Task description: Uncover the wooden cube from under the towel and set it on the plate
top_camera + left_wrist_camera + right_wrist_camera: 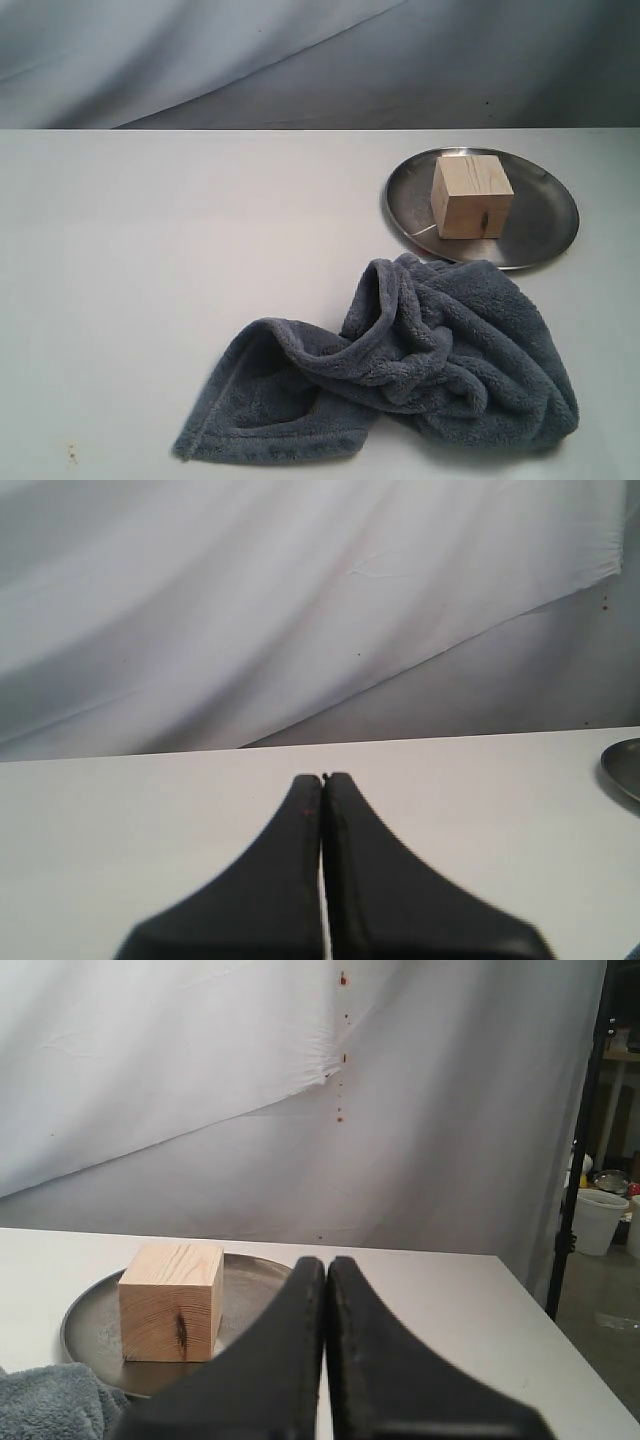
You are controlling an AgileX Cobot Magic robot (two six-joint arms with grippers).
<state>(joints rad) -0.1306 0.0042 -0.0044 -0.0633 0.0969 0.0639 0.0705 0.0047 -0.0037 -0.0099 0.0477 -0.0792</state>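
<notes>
The white table (150, 250) fills most of the exterior view, matte and smooth, with a pale draped backdrop (200, 60) across the top of the frame.

The towel (440, 350) lies bunched in the lower right. It is a slate grey-blue fleece, thick and fluffy, thrown into soft folds, with one hemmed corner trailing toward the lower centre. It covers nothing that can be seen.

Above it, in the right middle of the frame, sits the plate (545, 215), a round, shallow dish of brushed steel with a raised rim and a dull shine. The towel's upper edge comes just beside the rim; whether the two touch cannot be told.

The wooden cube (470, 195) stands flat on the plate, left of its centre. It is pale tan with sharp edges, visible grain and a small dark knot.

By this layout the task looks finished, with the cube uncovered and placed and nothing evidently left to do.

Neither arm shows in the exterior view. In the wrist views, the left gripper (322, 777) and the right gripper (326, 1260) each have their black fingers pressed together, empty.
</notes>
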